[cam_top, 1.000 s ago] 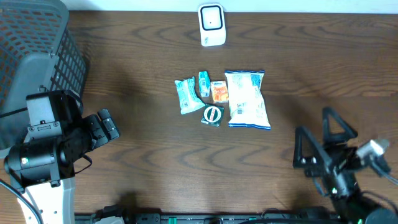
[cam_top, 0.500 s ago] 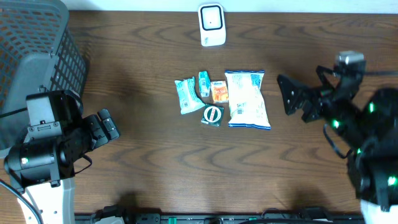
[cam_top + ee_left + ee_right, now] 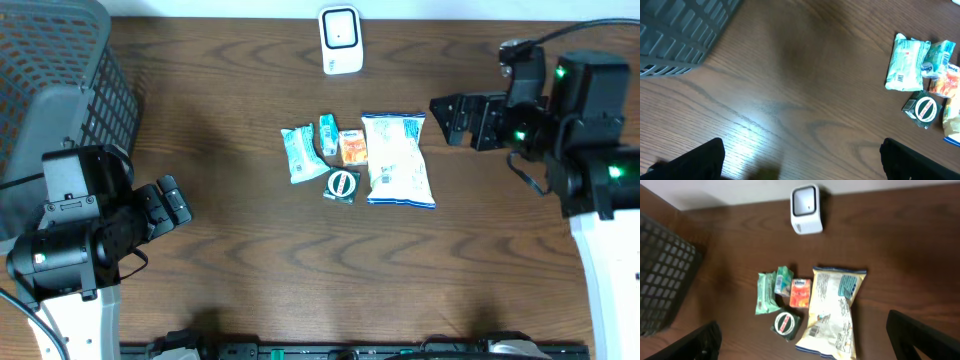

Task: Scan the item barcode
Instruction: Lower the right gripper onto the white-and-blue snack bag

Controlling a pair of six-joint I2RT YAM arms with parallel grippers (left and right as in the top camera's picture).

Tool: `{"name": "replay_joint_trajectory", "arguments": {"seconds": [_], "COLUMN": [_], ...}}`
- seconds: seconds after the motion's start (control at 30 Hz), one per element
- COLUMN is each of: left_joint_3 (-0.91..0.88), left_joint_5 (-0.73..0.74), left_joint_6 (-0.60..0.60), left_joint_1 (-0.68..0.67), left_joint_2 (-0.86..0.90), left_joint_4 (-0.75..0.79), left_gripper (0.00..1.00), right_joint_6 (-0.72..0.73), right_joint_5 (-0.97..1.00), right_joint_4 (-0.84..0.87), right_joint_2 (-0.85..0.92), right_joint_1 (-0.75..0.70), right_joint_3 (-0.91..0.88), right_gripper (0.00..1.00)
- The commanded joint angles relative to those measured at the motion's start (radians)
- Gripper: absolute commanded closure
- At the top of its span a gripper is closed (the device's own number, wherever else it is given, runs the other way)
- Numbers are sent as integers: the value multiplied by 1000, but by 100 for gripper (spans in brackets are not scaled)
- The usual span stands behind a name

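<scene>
Several small items lie in a cluster mid-table: a white chip bag (image 3: 398,160), an orange box (image 3: 351,148), a teal packet (image 3: 298,154), a small blue-green packet (image 3: 328,134) and a dark packet with a round label (image 3: 342,185). A white scanner (image 3: 340,40) stands at the back edge. My right gripper (image 3: 455,118) hangs open just right of the chip bag (image 3: 832,312), above the table, holding nothing. My left gripper (image 3: 170,205) is open at the left, far from the items; the teal packet (image 3: 906,69) shows at the right of the left wrist view.
A dark mesh basket (image 3: 60,70) fills the back left corner, close behind the left arm. The table's back edge runs just behind the scanner (image 3: 806,209). Bare wood lies between the left gripper and the items.
The right arm has swung from the front right corner up to the back right, its gripper now beside the chip bag. The left arm has not moved.
</scene>
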Motion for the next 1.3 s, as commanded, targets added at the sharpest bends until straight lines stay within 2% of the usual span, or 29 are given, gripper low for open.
{"name": "replay_joint_trajectory", "arguments": {"seconds": [0.0,0.33,0.57,0.6,0.63,0.67,0.77,0.8,1.1,1.27], "left_joint_3": [-3,-3,-3,-3,-3,-3,-3,-3,-3,-3], "left_joint_5": [-16,-16,-16,-16,-16,-16,-16,-16,-16,-16], "left_joint_6": [-10,-9,-9,-10,-9,-9,-10,-10,-10,-10], "left_joint_1": [5,5,5,5,5,5,5,5,5,5], "left_joint_2": [0,0,0,0,0,0,0,0,0,0], "left_joint_4": [-1,-1,-1,-1,-1,-1,-1,-1,-1,-1], "left_gripper": [2,2,3,3,2,2,2,2,2,2], "right_joint_6": [-10,-7,-7,-7,-7,-7,-5,-5,92,104], "right_joint_5": [-18,-1,-13,-29,-44,-47,-42,-38,222,300], "right_joint_4": [9,19,23,24,24,23,11,2,-138,-176], "right_joint_2": [-2,32,238,280,316,351,452,477,635,697], "right_joint_1": [9,9,25,34,43,51,81,87,162,213], "right_joint_3": [23,-10,-15,-15,-15,-15,-15,-15,-16,-25], "right_gripper": [1,1,1,16,45,64,96,99,99,99]}}
